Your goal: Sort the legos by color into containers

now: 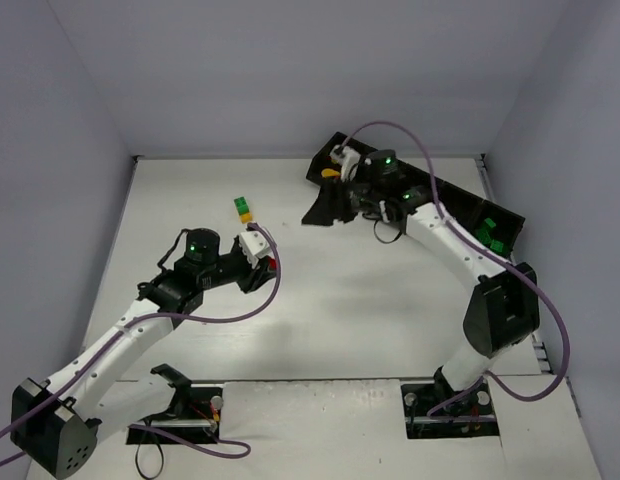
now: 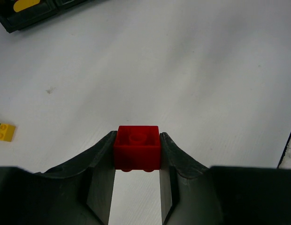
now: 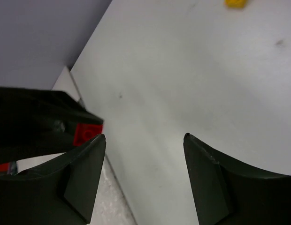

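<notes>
My left gripper [image 1: 267, 262] is shut on a red lego [image 2: 137, 147], held well above the white table, near its middle; the lego also shows in the top view [image 1: 273, 264]. A green-and-yellow stacked lego [image 1: 243, 208] lies on the table beyond it, at the left edge of the left wrist view [image 2: 4, 131]. The long black tray of containers [image 1: 452, 192] runs along the back right. Its left end holds a yellow piece [image 1: 331, 173] and a right compartment holds green legos [image 1: 490, 236]. My right gripper [image 1: 328, 208] is open and empty by the tray's left end.
Grey walls close the table at the back and both sides. In the right wrist view my open right gripper [image 3: 144, 138] faces the left gripper with its red lego [image 3: 87, 133], and a yellow lego [image 3: 235, 3] shows at the top edge.
</notes>
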Controlling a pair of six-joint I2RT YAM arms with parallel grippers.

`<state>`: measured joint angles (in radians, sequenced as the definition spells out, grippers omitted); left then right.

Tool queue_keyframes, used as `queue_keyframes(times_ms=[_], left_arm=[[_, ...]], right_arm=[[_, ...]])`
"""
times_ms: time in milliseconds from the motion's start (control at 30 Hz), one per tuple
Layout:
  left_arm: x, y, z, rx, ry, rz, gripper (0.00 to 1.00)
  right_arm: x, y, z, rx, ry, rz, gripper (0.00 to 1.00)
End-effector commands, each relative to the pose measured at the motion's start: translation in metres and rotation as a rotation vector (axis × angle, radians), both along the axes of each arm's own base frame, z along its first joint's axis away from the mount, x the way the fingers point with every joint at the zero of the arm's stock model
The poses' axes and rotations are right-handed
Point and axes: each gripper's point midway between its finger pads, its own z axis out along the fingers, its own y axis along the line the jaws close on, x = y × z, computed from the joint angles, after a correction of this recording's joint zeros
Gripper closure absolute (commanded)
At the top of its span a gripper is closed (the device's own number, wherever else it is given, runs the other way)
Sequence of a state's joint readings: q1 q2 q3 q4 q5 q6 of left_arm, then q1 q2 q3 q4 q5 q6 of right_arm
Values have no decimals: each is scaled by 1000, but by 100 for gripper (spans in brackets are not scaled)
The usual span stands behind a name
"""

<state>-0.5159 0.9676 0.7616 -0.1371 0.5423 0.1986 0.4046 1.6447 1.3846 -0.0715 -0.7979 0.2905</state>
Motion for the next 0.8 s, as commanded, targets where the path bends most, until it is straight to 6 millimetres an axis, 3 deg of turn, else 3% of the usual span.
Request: queue_keyframes(times_ms=[0, 233, 767], left_arm=[[12, -8, 41, -41, -125, -25, 100], [14, -6, 46, -31, -142, -17, 100], [13, -2, 51, -35, -151, 4, 100]], right_arm=[[-55, 38, 20, 107, 60, 170, 36], [-95, 79, 23, 161, 72, 259, 36], [-128, 111, 10, 158, 128, 344, 41]])
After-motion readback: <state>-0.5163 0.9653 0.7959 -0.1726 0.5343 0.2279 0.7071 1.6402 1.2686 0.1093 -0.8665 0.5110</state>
